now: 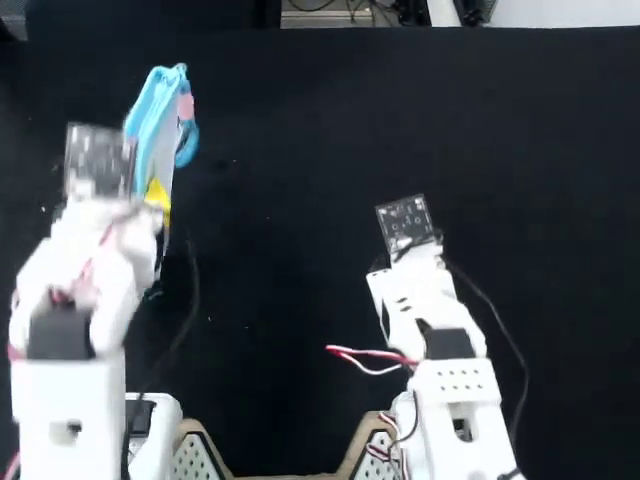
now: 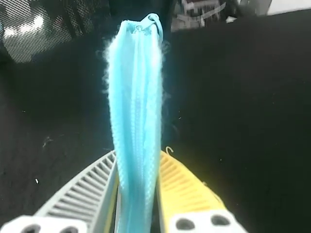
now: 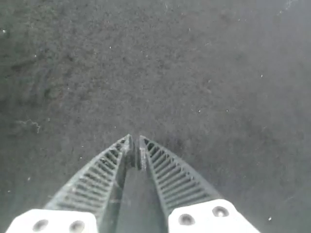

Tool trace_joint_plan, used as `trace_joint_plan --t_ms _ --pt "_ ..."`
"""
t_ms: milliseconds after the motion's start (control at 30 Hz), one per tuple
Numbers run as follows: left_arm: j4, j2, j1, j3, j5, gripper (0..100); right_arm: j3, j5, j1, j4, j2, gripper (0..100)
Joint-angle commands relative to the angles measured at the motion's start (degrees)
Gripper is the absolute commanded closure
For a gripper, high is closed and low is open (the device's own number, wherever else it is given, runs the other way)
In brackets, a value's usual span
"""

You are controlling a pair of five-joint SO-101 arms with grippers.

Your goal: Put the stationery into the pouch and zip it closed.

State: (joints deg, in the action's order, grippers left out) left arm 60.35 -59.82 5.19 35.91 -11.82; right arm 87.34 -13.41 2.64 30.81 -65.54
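Observation:
A light blue pouch (image 1: 157, 125) is held up off the black table at the far left, seen edge-on, with a blue loop and a pink bit at its far end. My left gripper (image 1: 155, 195) is shut on its near end. In the left wrist view the pouch (image 2: 136, 107) stands between the grey and yellow fingers (image 2: 182, 189), its zip line running along the edge facing the camera. My right gripper (image 3: 134, 148) is shut with nothing in it, low over the bare black cloth; in the high view it (image 1: 405, 225) sits right of centre.
The black cloth (image 1: 400, 120) covers the table. Both arm bases (image 1: 450, 400) stand at the near edge, with red and white wires (image 1: 365, 358) between them. Cables and equipment lie beyond the far edge.

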Motion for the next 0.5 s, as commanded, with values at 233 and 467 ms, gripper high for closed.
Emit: trace_joint_plan --t_ms 233,467 --pt "-0.8 35.7 1.2 -35.4 -9.9 97 5.3 0.3 0.6 -0.3 -14.6 98.7" --pt "-0.6 45.1 -4.5 -37.1 -9.9 97 6.3 0.3 0.7 3.5 -20.4 98.7"
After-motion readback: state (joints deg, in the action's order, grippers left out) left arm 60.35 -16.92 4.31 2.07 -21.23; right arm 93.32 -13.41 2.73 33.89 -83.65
